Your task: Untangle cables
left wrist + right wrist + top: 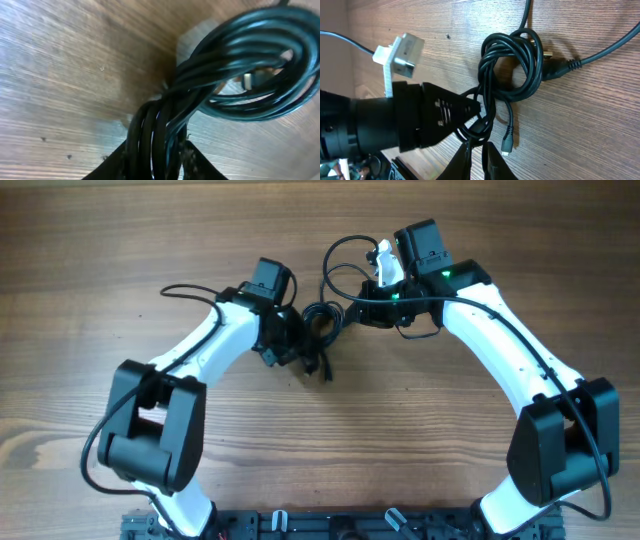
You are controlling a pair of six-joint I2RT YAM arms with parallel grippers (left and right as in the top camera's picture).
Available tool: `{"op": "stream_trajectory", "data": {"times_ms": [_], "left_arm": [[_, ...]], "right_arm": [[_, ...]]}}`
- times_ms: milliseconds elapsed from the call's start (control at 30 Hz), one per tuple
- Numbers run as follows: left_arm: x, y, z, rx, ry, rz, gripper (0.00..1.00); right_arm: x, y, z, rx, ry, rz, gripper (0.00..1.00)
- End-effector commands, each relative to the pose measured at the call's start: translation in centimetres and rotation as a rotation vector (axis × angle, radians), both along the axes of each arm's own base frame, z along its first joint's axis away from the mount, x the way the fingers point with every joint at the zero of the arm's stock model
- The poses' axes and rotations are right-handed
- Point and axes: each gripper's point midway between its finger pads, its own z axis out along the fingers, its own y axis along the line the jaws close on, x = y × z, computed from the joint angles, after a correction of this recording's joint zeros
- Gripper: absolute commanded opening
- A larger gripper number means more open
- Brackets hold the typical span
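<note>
The cables (320, 320) lie bunched in a black knot on the wooden table between my two arms. My left gripper (304, 350) sits at the knot's left side. In the left wrist view it (156, 162) is closing on several strands of the cables (240, 65), which loop away with a small plug (248, 80) inside. My right gripper (352, 304) is at the knot's right side. In the right wrist view it (479, 156) is shut on nothing, below the cables (512, 65). A loose small plug (506, 145) hangs beside it.
One cord with a thicker plug end (560, 67) runs off to the upper right, another toward the top (527, 12). The left gripper's black body (420, 115) and its white camera mount (400, 55) crowd the knot. A black loop (340, 248) arcs behind the knot.
</note>
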Motion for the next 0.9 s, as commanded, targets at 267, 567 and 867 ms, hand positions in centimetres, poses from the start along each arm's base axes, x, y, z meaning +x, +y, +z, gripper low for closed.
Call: {"op": "stream_trajectory", "data": {"times_ms": [267,567,867], "left_arm": [[4.5,-5.6,6.1,-0.483,-0.219,-0.151,0.04],[5.8,-2.7,15.4,-0.966,-0.408,-0.342,0.04],[5.4,-2.0,16.5,-1.025,-0.412,-0.374,0.04]], "right_arm": [[-1.5,1.0,0.7,0.067,0.054,0.039,0.11],[-0.7,4.0,4.4,0.301,0.073,0.044,0.33],[1.3,4.3,4.8,0.338,0.121,-0.094,0.42]]}}
